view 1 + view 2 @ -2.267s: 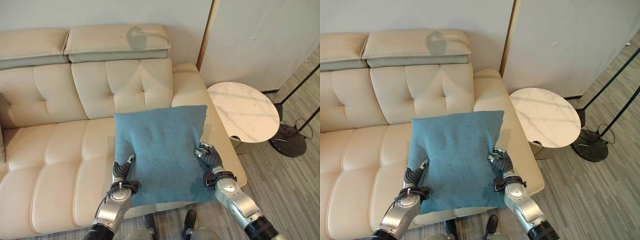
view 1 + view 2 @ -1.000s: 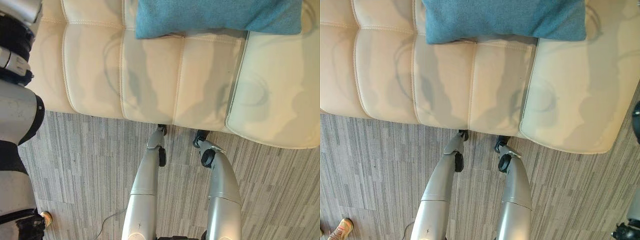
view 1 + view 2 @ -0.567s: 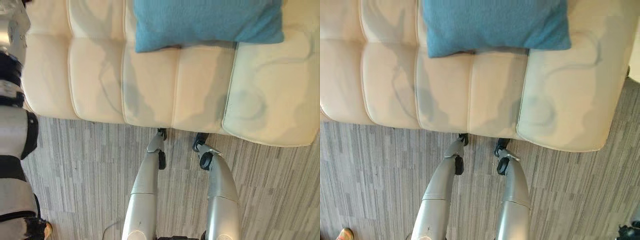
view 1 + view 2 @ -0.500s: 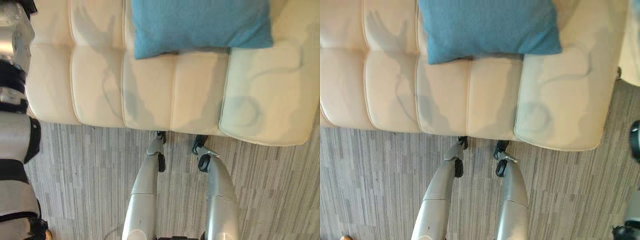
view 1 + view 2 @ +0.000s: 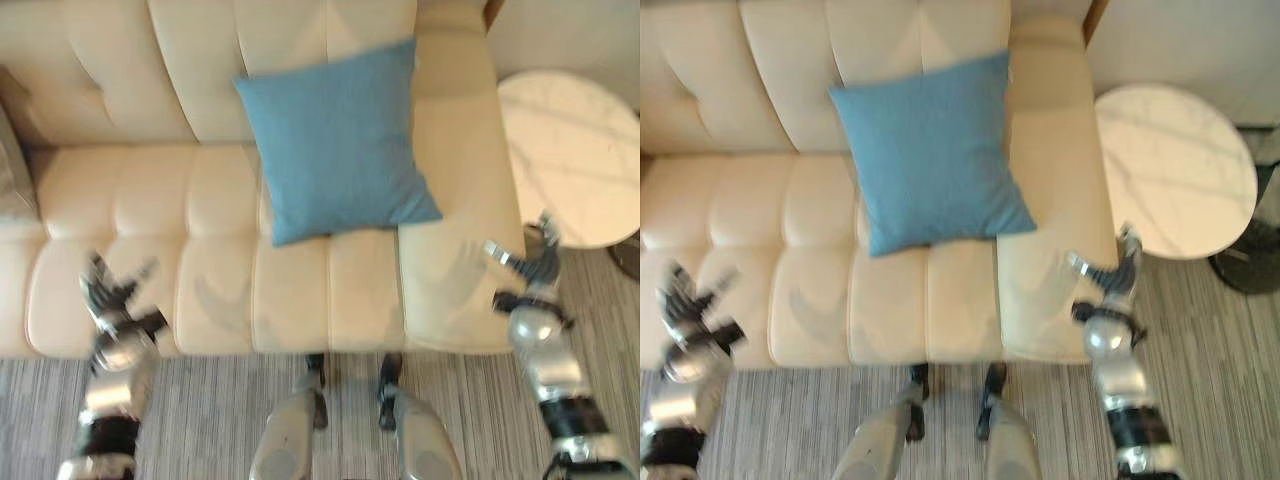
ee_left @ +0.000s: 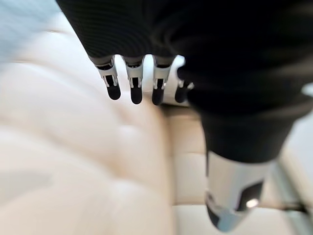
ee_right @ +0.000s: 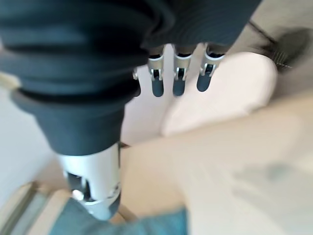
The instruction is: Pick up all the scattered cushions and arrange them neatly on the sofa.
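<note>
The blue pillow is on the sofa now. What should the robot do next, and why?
Probably look around for another cushion. The blue cushion already leans against the sofa back, and both the left hand and right hand are open and holding nothing.

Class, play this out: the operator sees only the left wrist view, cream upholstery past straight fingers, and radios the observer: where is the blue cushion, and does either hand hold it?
Observer: The blue cushion leans tilted against the backrest of the sofa, at the robot's right end of the seat; no hand touches it.
Operator: Where is my right hand?
Observer: The right hand, open, is just beyond the sofa's right arm, beside the round white table.
Operator: And my left hand from above?
Observer: The left hand, fingers spread, is over the seat's front edge, well left of the cushion.
</note>
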{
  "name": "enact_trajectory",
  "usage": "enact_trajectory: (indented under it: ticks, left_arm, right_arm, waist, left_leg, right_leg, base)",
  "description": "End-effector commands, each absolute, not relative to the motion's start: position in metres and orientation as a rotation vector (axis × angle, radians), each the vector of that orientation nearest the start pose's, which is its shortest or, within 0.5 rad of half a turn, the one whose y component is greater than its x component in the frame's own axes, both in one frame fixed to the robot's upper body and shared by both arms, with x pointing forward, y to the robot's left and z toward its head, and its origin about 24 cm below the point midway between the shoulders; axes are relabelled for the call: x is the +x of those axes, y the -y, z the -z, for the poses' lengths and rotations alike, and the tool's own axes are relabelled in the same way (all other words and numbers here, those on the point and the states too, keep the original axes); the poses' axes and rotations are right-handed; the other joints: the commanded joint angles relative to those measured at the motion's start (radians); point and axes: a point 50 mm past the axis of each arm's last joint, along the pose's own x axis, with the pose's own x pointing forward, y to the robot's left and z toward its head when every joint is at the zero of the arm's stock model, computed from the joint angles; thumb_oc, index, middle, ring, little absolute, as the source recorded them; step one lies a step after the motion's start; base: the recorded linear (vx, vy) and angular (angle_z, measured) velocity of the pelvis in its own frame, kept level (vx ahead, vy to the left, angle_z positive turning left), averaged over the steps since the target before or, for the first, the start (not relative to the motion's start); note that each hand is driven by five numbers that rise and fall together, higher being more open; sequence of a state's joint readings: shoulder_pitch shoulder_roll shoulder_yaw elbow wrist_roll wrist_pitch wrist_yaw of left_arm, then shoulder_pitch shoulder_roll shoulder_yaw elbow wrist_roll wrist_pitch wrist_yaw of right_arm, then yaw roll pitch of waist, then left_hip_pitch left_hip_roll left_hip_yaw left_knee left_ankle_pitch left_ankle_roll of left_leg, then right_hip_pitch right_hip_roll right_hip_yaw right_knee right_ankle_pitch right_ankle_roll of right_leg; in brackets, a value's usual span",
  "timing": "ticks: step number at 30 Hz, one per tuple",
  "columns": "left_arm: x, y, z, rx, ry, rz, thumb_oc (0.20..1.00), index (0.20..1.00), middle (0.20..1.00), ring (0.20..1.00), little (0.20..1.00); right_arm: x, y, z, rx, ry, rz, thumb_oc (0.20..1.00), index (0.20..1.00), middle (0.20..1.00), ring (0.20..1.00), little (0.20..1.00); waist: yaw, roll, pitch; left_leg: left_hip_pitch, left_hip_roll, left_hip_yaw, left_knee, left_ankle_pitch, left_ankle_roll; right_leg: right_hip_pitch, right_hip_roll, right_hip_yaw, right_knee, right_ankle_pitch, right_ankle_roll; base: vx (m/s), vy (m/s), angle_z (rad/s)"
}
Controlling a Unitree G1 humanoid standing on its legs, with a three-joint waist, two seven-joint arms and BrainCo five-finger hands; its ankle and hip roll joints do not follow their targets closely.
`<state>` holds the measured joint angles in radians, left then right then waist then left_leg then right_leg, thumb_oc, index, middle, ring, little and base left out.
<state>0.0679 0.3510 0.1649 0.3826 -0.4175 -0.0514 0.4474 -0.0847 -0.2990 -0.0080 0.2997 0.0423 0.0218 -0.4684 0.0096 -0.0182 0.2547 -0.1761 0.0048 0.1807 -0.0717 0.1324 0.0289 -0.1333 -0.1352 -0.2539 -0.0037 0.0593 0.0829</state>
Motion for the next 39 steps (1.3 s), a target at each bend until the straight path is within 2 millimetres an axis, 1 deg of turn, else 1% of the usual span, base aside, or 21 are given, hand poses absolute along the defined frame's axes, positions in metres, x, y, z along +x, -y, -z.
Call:
enact_trajectory:
  ticks: [1, 2, 3, 4, 6, 9, 12, 15, 16, 17, 21, 23, 25, 28, 29, 31, 33, 36, 37, 38, 39]
  left_arm:
    - [0.228, -0.313, -0.001, 0.075, -0.239, -0.661, 1.0, 1.0, 1.0, 1.0, 1.0]
    - [0.214, -0.306, 0.019, 0.089, -0.328, -0.618, 1.0, 1.0, 1.0, 1.0, 1.0]
    - [0.214, -0.305, 0.019, 0.089, -0.329, -0.618, 1.0, 1.0, 1.0, 1.0, 1.0]
    - [0.202, -0.303, 0.033, 0.128, -0.403, -0.589, 1.0, 1.0, 1.0, 1.0, 1.0]
    - [0.198, -0.302, 0.04, 0.148, -0.44, -0.565, 1.0, 1.0, 1.0, 1.0, 1.0]
    - [0.182, -0.29, 0.064, 0.249, -0.58, -0.443, 1.0, 1.0, 1.0, 1.0, 1.0]
    - [0.172, -0.288, 0.075, 0.31, -0.647, -0.404, 1.0, 1.0, 1.0, 1.0, 1.0]
    - [0.152, -0.287, 0.094, 0.318, -0.759, -0.392, 1.0, 1.0, 1.0, 1.0, 1.0]
    - [0.147, -0.286, 0.099, 0.313, -0.793, -0.392, 1.0, 1.0, 1.0, 1.0, 1.0]
    - [0.145, -0.286, 0.102, 0.319, -0.814, -0.39, 1.0, 1.0, 1.0, 1.0, 1.0]
    - [0.132, -0.281, 0.12, 0.341, -0.942, -0.365, 1.0, 1.0, 1.0, 1.0, 1.0]
    - [0.131, -0.282, 0.12, 0.345, -0.945, -0.371, 1.0, 1.0, 1.0, 1.0, 1.0]
    - [0.13, -0.286, 0.119, 0.333, -0.941, -0.396, 1.0, 1.0, 1.0, 1.0, 1.0]
    - [0.132, -0.288, 0.118, 0.318, -0.939, -0.415, 1.0, 1.0, 1.0, 1.0, 1.0]
    - [0.138, -0.288, 0.116, 0.311, -0.917, -0.419, 1.0, 1.0, 1.0, 1.0, 1.0]
    - [0.143, -0.287, 0.114, 0.304, -0.901, -0.42, 1.0, 1.0, 1.0, 1.0, 1.0]
    - [0.149, -0.283, 0.112, 0.293, -0.881, -0.407, 1.0, 1.0, 1.0, 1.0, 1.0]
    - [0.15, -0.278, 0.113, 0.268, -0.874, -0.407, 1.0, 1.0, 1.0, 1.0, 1.0]
    - [0.147, -0.278, 0.114, 0.263, -0.879, -0.411, 1.0, 1.0, 1.0, 1.0, 1.0]
    - [0.142, -0.279, 0.117, 0.251, -0.898, -0.417, 1.0, 1.0, 1.0, 1.0, 1.0]
    - [0.142, -0.279, 0.117, 0.251, -0.898, -0.417, 1.0, 1.0, 1.0, 1.0, 1.0]
  right_arm:
    - [0.283, 0.253, -0.04, -0.341, -0.064, 0.414, 1.0, 1.0, 1.0, 1.0, 1.0]
    - [0.271, 0.254, -0.017, -0.328, -0.155, 0.399, 1.0, 1.0, 1.0, 1.0, 1.0]
    - [0.271, 0.254, -0.017, -0.328, -0.155, 0.398, 1.0, 1.0, 1.0, 1.0, 1.0]
    - [0.26, 0.257, -0.003, -0.335, -0.216, 0.389, 1.0, 1.0, 1.0, 1.0, 1.0]
    - [0.254, 0.259, 0.005, -0.348, -0.253, 0.383, 1.0, 1.0, 1.0, 1.0, 1.0]
    - [0.229, 0.262, 0.036, -0.316, -0.407, 0.366, 1.0, 1.0, 1.0, 1.0, 1.0]
    - [0.219, 0.261, 0.048, -0.278, -0.463, 0.365, 1.0, 1.0, 1.0, 1.0, 1.0]
    - [0.203, 0.26, 0.072, -0.263, -0.585, 0.36, 1.0, 1.0, 1.0, 1.0, 1.0]
    - [0.199, 0.26, 0.078, -0.254, -0.619, 0.362, 1.0, 1.0, 1.0, 1.0, 1.0]
    - [0.198, 0.26, 0.08, -0.25, -0.633, 0.362, 1.0, 1.0, 1.0, 1.0, 1.0]
    - [0.171, 0.263, 0.108, -0.259, -0.811, 0.345, 1.0, 1.0, 1.0, 1.0, 1.0]
    - [0.169, 0.264, 0.109, -0.257, -0.824, 0.348, 1.0, 1.0, 1.0, 1.0, 1.0]
    - [0.17, 0.265, 0.109, -0.258, -0.824, 0.34, 1.0, 1.0, 1.0, 1.0, 1.0]
    - [0.174, 0.267, 0.105, -0.264, -0.805, 0.345, 1.0, 1.0, 1.0, 1.0, 1.0]
    - [0.177, 0.269, 0.102, -0.265, -0.786, 0.353, 1.0, 1.0, 1.0, 1.0, 1.0]
    - [0.179, 0.27, 0.099, -0.262, -0.771, 0.357, 1.0, 1.0, 1.0, 1.0, 1.0]
    - [0.181, 0.272, 0.097, -0.268, -0.755, 0.353, 1.0, 1.0, 1.0, 1.0, 1.0]
    - [0.184, 0.274, 0.095, -0.292, -0.756, 0.351, 1.0, 1.0, 1.0, 1.0, 1.0]
    - [0.184, 0.275, 0.095, -0.293, -0.757, 0.348, 1.0, 1.0, 1.0, 1.0, 1.0]
    - [0.183, 0.274, 0.095, -0.292, -0.762, 0.343, 1.0, 1.0, 1.0, 1.0, 1.0]
    - [0.183, 0.274, 0.095, -0.292, -0.762, 0.343, 1.0, 1.0, 1.0, 1.0, 1.0]
  waist:
    - [0.005, -0.005, -0.049]
    - [0.006, -0.002, -0.072]
    - [0.006, -0.002, -0.073]
    - [0.006, 0.001, -0.094]
    - [0.004, 0.001, -0.104]
    - [-0.01, 0.005, -0.126]
    - [-0.016, 0.007, -0.132]
    - [-0.014, 0.007, -0.127]
    - [-0.016, 0.009, -0.121]
    - [-0.02, 0.011, -0.118]
    - [-0.03, 0.019, -0.131]
    - [-0.033, 0.018, -0.137]
    - [-0.031, 0.01, -0.14]
    - [-0.033, 0.014, -0.139]
    - [-0.038, 0.018, -0.128]
    - [-0.042, 0.023, -0.117]
    - [-0.052, 0.029, -0.096]
    - [-0.042, 0.022, -0.078]
    - [-0.043, 0.017, -0.083]
    - [-0.043, 0.005, -0.089]
    - [-0.042, 0.005, -0.091]
  left_leg:
    - [0.044, -0.012, 0.001, -0.016, -0.121, -0.037]
    - [0.079, -0.009, 0.011, -0.016, -0.133, -0.037]
    - [0.077, -0.009, 0.011, -0.016, -0.132, -0.036]
    - [0.106, -0.011, 0.013, -0.016, -0.142, -0.034]
    - [0.117, -0.012, 0.013, -0.016, -0.145, -0.034]
    - [0.164, -0.017, 0.013, -0.016, -0.16, -0.029]
    - [0.174, -0.02, 0.019, -0.016, -0.165, -0.026]
    - [0.177, -0.015, 0.064, -0.016, -0.167, -0.025]
    - [0.177, -0.009, 0.067, -0.016, -0.161, -0.024]
    - [0.175, -0.004, 0.069, -0.016, -0.154, -0.023]
    - [0.183, 0.012, 0.062, -0.016, -0.144, -0.02]
    - [0.18, 0.012, 0.059, -0.016, -0.138, -0.022]
    - [0.161, 0.011, 0.057, -0.016, -0.111, -0.033]
    - [0.139, 0.023, 0.054, -0.016, -0.077, -0.051]
    - [0.114, 0.035, 0.045, -0.016, -0.041, -0.074]
    - [0.104, 0.042, 0.04, -0.016, -0.021, -0.087]
    - [0.085, 0.051, 0.031, -0.016, 0.007, -0.106]
    - [0.11, 0.034, -0.022, -0.016, 0.007, -0.1]
    - [0.12, 0.028, -0.019, 0.008, -0.012, -0.093]
    - [0.134, 0.021, -0.003, 0.1, -0.089, -0.074]
    - [0.131, 0.022, -0.002, 0.102, -0.089, -0.074]
  right_leg:
    - [0.014, -0.045, -0.047, -0.084, 0.043, 0.095]
    - [0.044, -0.046, -0.049, -0.084, 0.036, 0.098]
    - [0.042, -0.046, -0.049, -0.084, 0.037, 0.098]
    - [0.072, -0.047, -0.049, -0.084, 0.032, 0.099]
    - [0.087, -0.049, -0.053, -0.084, 0.03, 0.099]
    - [0.135, -0.05, -0.047, -0.084, 0.028, 0.1]
    - [0.141, -0.051, -0.042, -0.084, 0.032, 0.103]
    - [0.118, -0.056, -0.045, -0.084, 0.088, 0.123]
    - [0.123, -0.049, -0.04, -0.083, 0.087, 0.121]
    - [0.116, -0.039, -0.016, -0.051, 0.067, 0.113]
    - [0.161, 0.034, 0.087, 0.157, -0.133, 0.059]
    - [0.17, 0.051, 0.107, 0.17, -0.153, 0.057]
    - [0.218, 0.073, 0.123, 0.092, -0.179, 0.03]
    - [0.225, 0.095, 0.129, 0.042, -0.18, 0.009]
    - [0.238, 0.116, 0.126, -0.01, -0.172, -0.01]
    - [0.244, 0.126, 0.12, -0.031, -0.168, -0.016]
    - [0.249, 0.138, 0.088, -0.052, -0.154, -0.028]
    - [0.236, 0.128, 0.079, -0.039, -0.143, -0.033]
    - [0.229, 0.123, 0.079, -0.037, -0.135, -0.032]
    - [0.217, 0.109, 0.082, -0.033, -0.128, -0.031]
    - [0.215, 0.11, 0.082, -0.033, -0.127, -0.031]
  base:
    - [0.0, 0.077, -0.14]
    - [0.0, 0.077, -0.16]
    - [0.0, 0.091, -0.15]
    - [0.01, 0.058, -0.06]
    - [0.0, 0.051, -0.02]
    - [-0.03, 0.091, -0.01]
    - [-0.06, 0.081, -0.02]
    - [-0.16, 0.061, -0.22]
    - [-0.21, 0.009, -0.51]
    - [-0.17, -0.016, -0.48]
    - [-0.18, -0.109, -0.14]
    - [-0.14, -0.166, 0.12]
    - [-0.21, -0.244, 0.01]
    - [-0.22, -0.252, -0.22]
    - [-0.31, -0.313, -0.15]
    - [-0.31, -0.296, 0.16]
    - [-0.37, -0.298, 0.32]
    - [-0.24, -0.155, 0.21]
    - [-0.14, -0.081, -0.06]
    - [-0.14, -0.081, -0.01]
    - [-0.13, -0.07, 0.03]
